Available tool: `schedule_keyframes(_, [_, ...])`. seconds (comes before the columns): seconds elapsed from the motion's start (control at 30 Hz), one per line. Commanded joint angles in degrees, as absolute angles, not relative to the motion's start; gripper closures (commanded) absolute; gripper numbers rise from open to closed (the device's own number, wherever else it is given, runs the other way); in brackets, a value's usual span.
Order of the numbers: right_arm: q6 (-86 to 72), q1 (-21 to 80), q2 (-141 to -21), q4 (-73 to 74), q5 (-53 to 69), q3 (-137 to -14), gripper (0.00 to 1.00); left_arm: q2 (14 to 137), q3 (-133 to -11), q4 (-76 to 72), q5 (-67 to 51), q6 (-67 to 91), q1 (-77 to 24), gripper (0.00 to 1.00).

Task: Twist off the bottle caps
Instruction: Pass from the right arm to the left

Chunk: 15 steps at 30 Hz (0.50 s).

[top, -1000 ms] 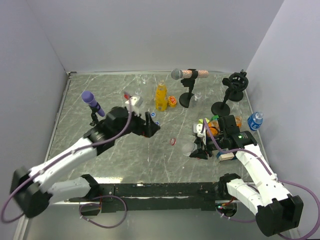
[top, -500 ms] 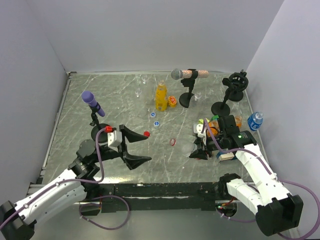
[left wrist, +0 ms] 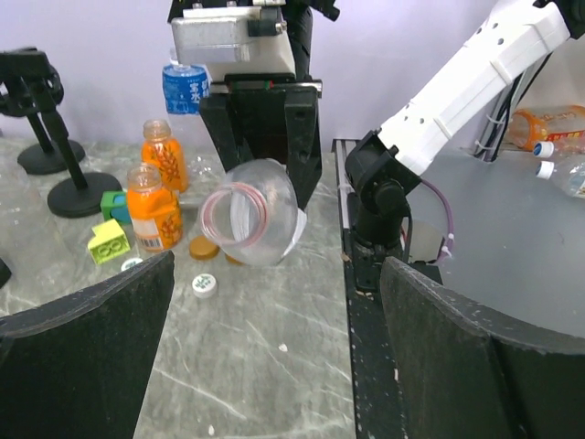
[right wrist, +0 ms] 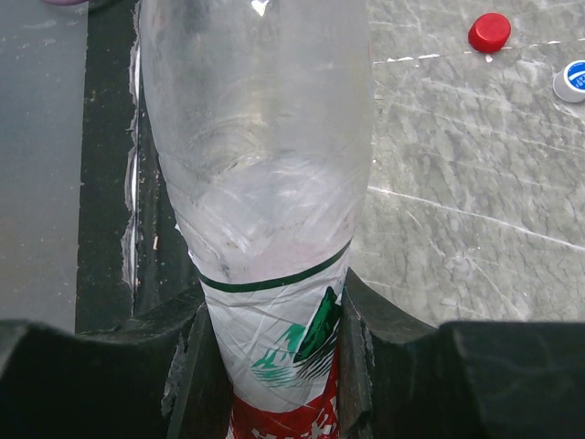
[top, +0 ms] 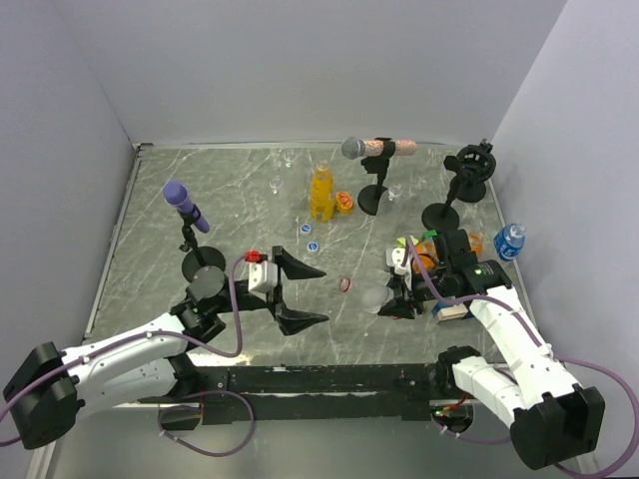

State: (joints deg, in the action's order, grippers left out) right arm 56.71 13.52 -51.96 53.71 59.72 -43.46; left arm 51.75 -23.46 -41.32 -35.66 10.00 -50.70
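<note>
My right gripper point(top: 397, 295) is shut on a clear bottle point(right wrist: 260, 174) with a red-white-green label, gripping it across the label. The bottle lies tilted toward the left arm. In the left wrist view its open mouth point(left wrist: 235, 210) faces the camera with no cap on it. My left gripper point(top: 303, 293) hangs wide open and empty over the near table, facing that bottle from a short way off. A red cap point(right wrist: 489, 32) and a blue-white cap point(right wrist: 573, 80) lie loose on the table. Another pale cap point(left wrist: 204, 285) lies near the bottle's mouth.
A yellow-orange juice bottle point(top: 320, 193) stands at the back centre, and a blue-labelled bottle point(top: 510, 241) stands at the right wall. Small orange bottles point(left wrist: 154, 206), brown discs point(left wrist: 203, 247) and blocks point(left wrist: 110, 240) crowd beside the right gripper. Microphone stands point(top: 373, 198) point(top: 188, 232) point(top: 439, 212) rise around the table.
The left arm drew back from mid-table toward the near edge, then shifted right toward the bottle, jaws open throughout. A red cap lay on the table. The right arm held still.
</note>
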Motion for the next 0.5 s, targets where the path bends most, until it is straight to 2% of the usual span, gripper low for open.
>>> schedule_keyframes(0.0, [58.6, 13.7, -52.1, 54.1, 62.8, -43.9, 0.67, 54.1, -26.8, -47.3, -35.3, 7.5, -51.8, 0.03])
schedule_keyframes(0.33, [58.8, 13.7, -51.9, 54.2, 63.0, -43.9, 0.67, 62.5, -30.1, -50.5, -35.2, 8.2, -52.9, 0.01])
schedule_keyframes(0.47, [58.8, 13.7, -51.7, 54.2, 63.0, -43.9, 0.67, 65.1, -32.0, -50.8, -35.6, 9.1, -53.0, 0.1])
